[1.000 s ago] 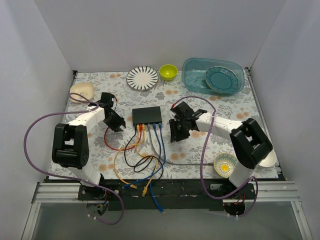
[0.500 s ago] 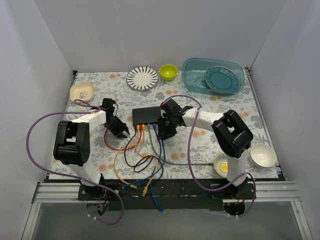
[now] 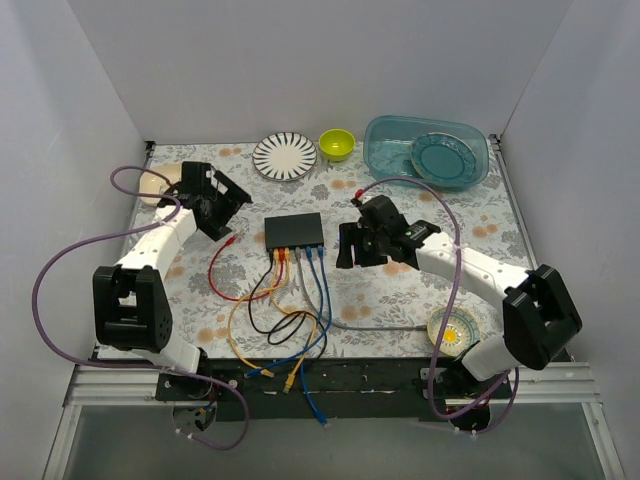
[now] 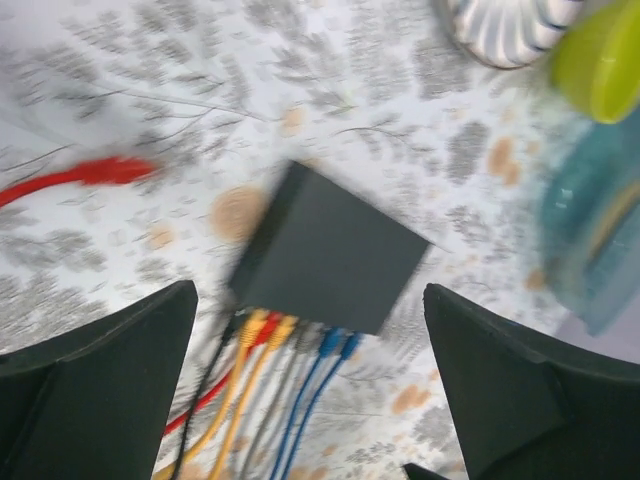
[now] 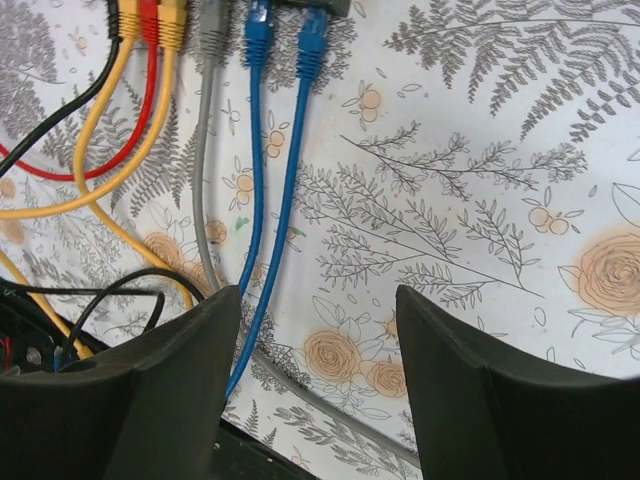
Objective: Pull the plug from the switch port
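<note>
Fingers of the left gripper (image 3: 218, 198) stand wide apart w/ nothing between them; it hangs over the far-left part of the floral-print table top (image 3: 200, 290), well apart from the box.

Next rightward, a thin red cable's free end (image 4: 95, 172) lies on the cloth between that gripper and the box, in no socket.

The flat matte-black rectangular switch (image 3: 294, 229) sits mid-table, sockets along its near long edge; seven plugs are seated there, L to R: black (image 5: 112, 6), yellow (image 5: 130, 20), red (image 5: 150, 20), yellow (image 5: 172, 25), grey (image 5: 213, 25), then two blue (image 5: 258, 25) (image 5: 312, 38); their cords trail toward the arm bases in a loose tangle.

The right gripper (image 3: 348, 250) is just beside the switch's right end, raised, fingers spread and empty; the blue cords run nearest it.

Handling, as I judge it: the switch looks light and smooth-bottomed, so it prob. slides or lifts if a plug is tugged unbraced; pressing one gripper down on its flat top should pin it.

Plugs are small, hard plastic, packed tight; neighbours leave little finger room, so an end plug is easiest.

Cords are limp; pulling on a cord only bends it and strains the joint; better to pinch the plug body right at the socket, squeeze any latch tab (too small to see here), and draw straight back along the cord line.
</note>
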`<state>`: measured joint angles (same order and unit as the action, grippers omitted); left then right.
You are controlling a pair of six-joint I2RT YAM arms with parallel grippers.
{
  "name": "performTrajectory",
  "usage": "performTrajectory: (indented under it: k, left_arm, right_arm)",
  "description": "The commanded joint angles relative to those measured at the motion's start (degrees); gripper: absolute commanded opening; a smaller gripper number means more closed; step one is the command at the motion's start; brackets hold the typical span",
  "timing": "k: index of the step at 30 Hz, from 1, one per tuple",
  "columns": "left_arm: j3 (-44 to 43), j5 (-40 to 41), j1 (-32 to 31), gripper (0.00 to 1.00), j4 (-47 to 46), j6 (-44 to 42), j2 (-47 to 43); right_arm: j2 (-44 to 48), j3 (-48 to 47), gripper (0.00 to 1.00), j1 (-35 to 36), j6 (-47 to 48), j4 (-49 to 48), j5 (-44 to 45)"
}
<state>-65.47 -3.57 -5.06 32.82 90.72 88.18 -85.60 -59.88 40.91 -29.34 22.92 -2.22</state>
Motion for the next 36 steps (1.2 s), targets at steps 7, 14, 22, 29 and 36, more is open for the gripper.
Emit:
performTrajectory:
  k: [7, 14, 22, 29, 36]
  left_arm:
    - [-0.8, -23.1, -3.0, 0.85, -21.4, -3.0, 7.3]
    - [-3.5, -27.4, -3.7, 0.61, -20.5, -6.4, 14.2]
    - [-1.9, -23.2, -6.3, 0.43, -19.8, -4.1, 16.3]
    - [-3.4, -21.7, -6.6, 0.3, -18.7, -5.8, 19.0]
    - [-3.4, -21.3, -6.9, 0.28, -18.8, -6.0, 21.6]
  right_arm:
    - [-0.8, 6.8, 0.67, -3.8, -4.6, -16.4, -11.6]
    - [-12.2, 0.7, 0.64, -6.0, -11.0, -24.4, -17.0]
    - [-21.4, -0.1, 0.61, -7.9, -21.2, -38.9, -24.2]
    - [-25.7, 2.3, 0.57, -10.1, -25.8, -47.2, -25.2]
    - [-27.5, 2.4, 0.54, -12.4, -26.1, -47.3, -25.7]
